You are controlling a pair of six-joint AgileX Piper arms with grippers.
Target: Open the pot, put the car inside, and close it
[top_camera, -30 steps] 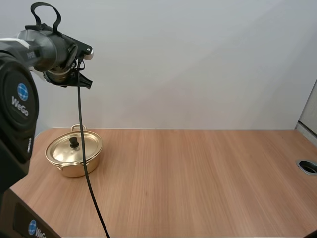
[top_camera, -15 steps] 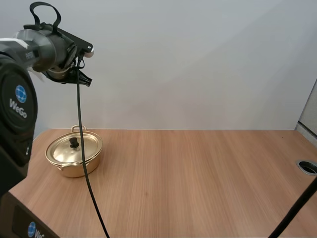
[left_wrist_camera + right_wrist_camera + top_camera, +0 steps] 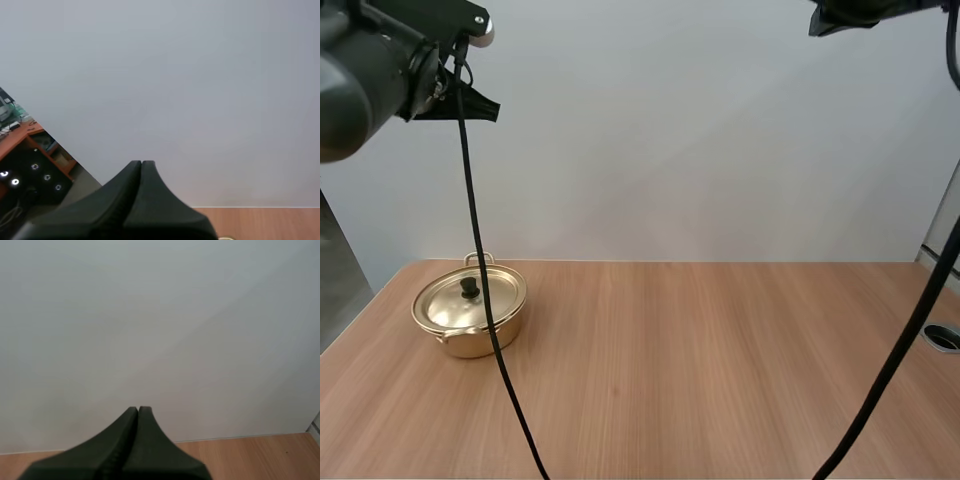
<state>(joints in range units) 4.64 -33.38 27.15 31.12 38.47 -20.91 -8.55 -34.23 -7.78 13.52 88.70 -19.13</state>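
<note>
High view: brass pot (image 3: 480, 340) sits at the far left of the table (image 3: 720, 370), lid (image 3: 492, 296) seated, black knob (image 3: 470, 289) upright at its centre. Left gripper (image 3: 492, 110) is poised high above the table, roughly over the pot but well apart from it. Right gripper (image 3: 817, 25) hangs high over the right half, well apart from everything.

Left wrist view: fingers (image 3: 131, 172) pressed together into one dark wedge, nothing between them. A strip of table lies beyond the tips.

Right wrist view: fingers (image 3: 131, 417) likewise pressed together and empty, with the far table edge beyond them.

Judgement: step in hand is the first one, opening the pot, and nothing is done yet since the lid is on. The left arm is the nearer candidate. Next move calls for spreading its fingers, descending straight over the knob, pinching it squarely and lifting the lid clear without dragging the pot.
</note>
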